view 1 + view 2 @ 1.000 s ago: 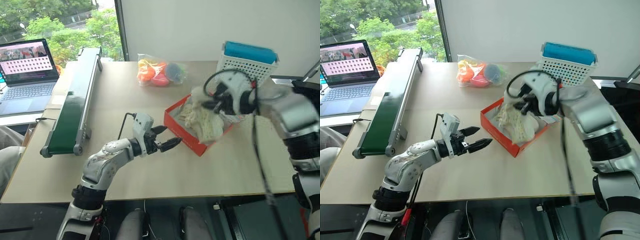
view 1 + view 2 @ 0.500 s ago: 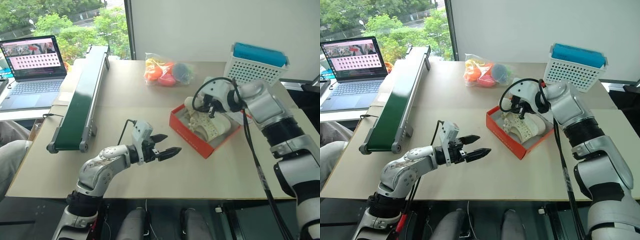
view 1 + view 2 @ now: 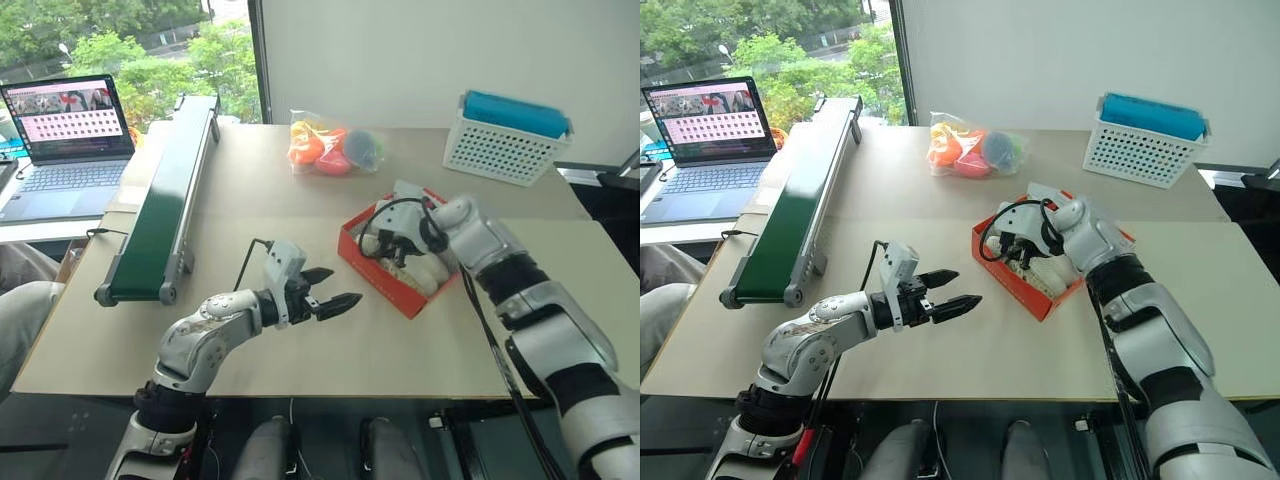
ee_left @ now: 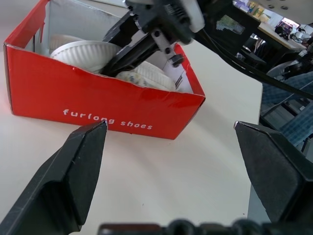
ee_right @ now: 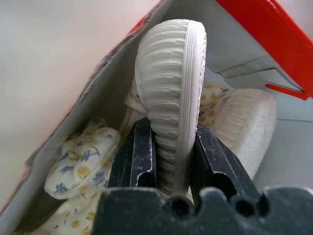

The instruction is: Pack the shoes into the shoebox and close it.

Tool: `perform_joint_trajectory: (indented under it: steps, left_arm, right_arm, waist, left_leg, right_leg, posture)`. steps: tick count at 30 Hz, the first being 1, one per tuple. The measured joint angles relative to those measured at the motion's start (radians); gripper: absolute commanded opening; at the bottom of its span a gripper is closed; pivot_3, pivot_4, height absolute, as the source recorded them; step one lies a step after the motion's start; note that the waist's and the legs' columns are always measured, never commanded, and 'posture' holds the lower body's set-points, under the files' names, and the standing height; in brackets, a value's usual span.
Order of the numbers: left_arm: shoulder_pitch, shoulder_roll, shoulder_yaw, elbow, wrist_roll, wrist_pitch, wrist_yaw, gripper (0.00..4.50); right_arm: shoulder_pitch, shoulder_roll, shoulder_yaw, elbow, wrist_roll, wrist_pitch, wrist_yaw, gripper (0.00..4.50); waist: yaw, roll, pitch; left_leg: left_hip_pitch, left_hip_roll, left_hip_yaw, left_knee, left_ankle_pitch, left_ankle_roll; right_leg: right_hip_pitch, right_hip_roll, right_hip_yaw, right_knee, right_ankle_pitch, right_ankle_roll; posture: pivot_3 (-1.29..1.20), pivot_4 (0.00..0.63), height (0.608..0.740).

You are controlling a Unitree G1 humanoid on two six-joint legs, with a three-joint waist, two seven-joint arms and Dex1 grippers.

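Shoes (image 5: 168, 93) go into the shoebox (image 4: 98, 105): right gripper (image 5: 168, 161), clamped on one ribbed sole, should seat it beside its mate before releasing; left gripper (image 3: 325, 290) waits, jaws apart.

only readable text i can spot is on the shoebox (image 4: 98, 93): white lowercase letters on its red side wall say "furlong shoes". the laptop (image 3: 62, 140) screen has rows of tiny marks on a pink page, but they're too small to read. nothing else legible anywhere.
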Motion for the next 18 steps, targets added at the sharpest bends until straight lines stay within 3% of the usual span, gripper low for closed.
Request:
perform_joint_trajectory:
  steps: [7,13,15,18]
  left_arm:
    - [-0.018,-0.012,0.0,0.014,0.016,-0.001,0.007,4.45]
    - [-0.022,-0.018,0.001,0.021,0.028,-0.001,0.007,4.45]
    - [-0.024,-0.019,0.001,0.031,0.028,-0.001,0.007,4.5]
    - [-0.026,-0.02,0.001,0.034,0.028,-0.001,0.007,4.5]
  right_arm:
    - [-0.017,0.046,-0.032,0.103,-0.029,-0.038,-0.043,0.65]
    - [0.014,0.037,-0.119,0.027,-0.002,0.042,-0.021,0.65]
    - [0.026,0.034,-0.131,-0.005,-0.001,0.07,-0.013,1.51]
    - [0.059,0.035,-0.146,-0.045,0.014,0.1,0.013,2.42]
  waist:
    - [-0.003,-0.004,-0.008]
    - [-0.005,-0.003,-0.008]
    - [-0.005,-0.003,-0.008]
    - [-0.004,-0.003,-0.007]
  left_leg:
    - [0.005,0.0,-0.003,0.0,-0.002,-0.002]
    - [0.002,0.0,-0.002,-0.001,-0.002,-0.003]
    - [0.001,0.0,-0.002,-0.001,-0.002,-0.004]
    - [0.0,0.0,-0.002,-0.001,-0.002,-0.004]
  right_leg:
    - [0.002,0.0,-0.001,0.0,0.0,0.0]
    - [0.001,0.0,0.0,0.001,0.0,0.0]
    - [0.001,0.0,0.0,0.0,-0.001,0.0]
    - [0.0,0.0,-0.001,0.0,-0.001,0.0]
  posture:
    - [0.0,0.15,0.699]
    - [0.0,0.15,0.699]
    - [0.0,0.15,0.699]
    - [0.0,0.15,0.699]
